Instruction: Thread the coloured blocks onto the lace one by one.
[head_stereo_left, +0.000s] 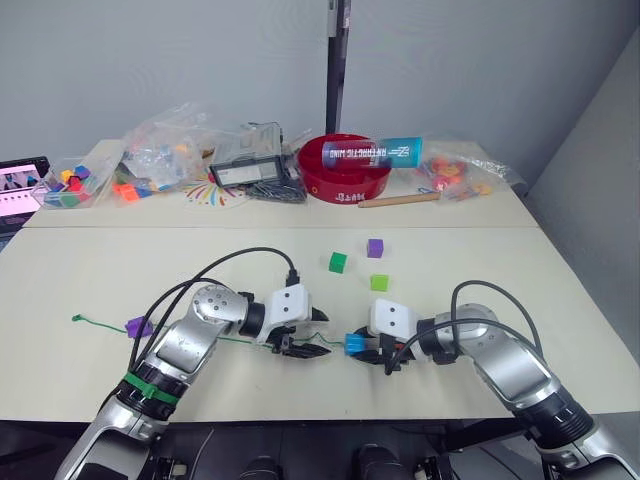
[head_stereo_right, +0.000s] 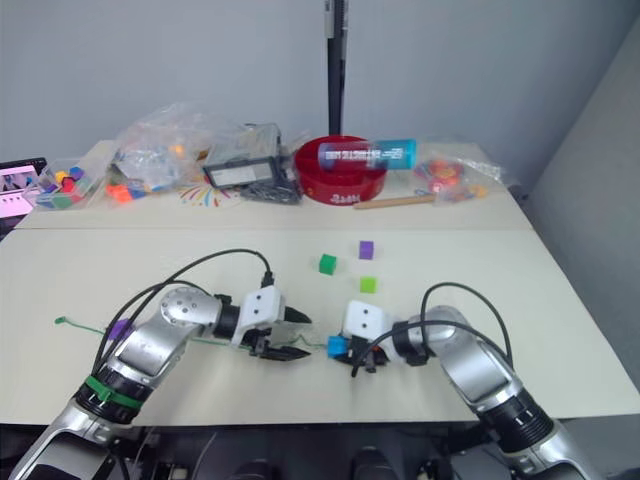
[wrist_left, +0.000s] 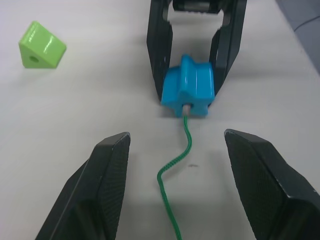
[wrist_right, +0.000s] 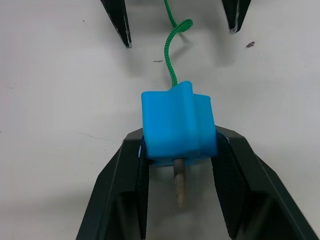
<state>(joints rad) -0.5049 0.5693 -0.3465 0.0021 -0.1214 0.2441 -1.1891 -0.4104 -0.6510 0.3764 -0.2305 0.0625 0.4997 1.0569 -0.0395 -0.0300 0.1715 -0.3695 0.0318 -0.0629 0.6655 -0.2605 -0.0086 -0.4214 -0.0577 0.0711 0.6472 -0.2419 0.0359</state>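
The right gripper (wrist_right: 177, 150) is pinching the blue block (wrist_right: 178, 122) low over the table (head_stereo_left: 480, 260), with the lace (wrist_left: 175, 175) running through it (pale tip poking out the far side), while the left gripper (wrist_left: 175, 185) is hanging spread wide around the lace just beside it.

Glossy plastic blue block (wrist_right: 177, 130) — braided green lace (wrist_left: 175, 170), matt table (wrist_left: 75, 110).

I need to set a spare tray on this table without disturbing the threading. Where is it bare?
Bare: the wide strip between the cluttered back row and the three loose blocks, and the right side beyond the right claw. Crowded: the front centre, where the right claw grips the blue block on the lace facing the open left claw; bags and a red bowl line the back.
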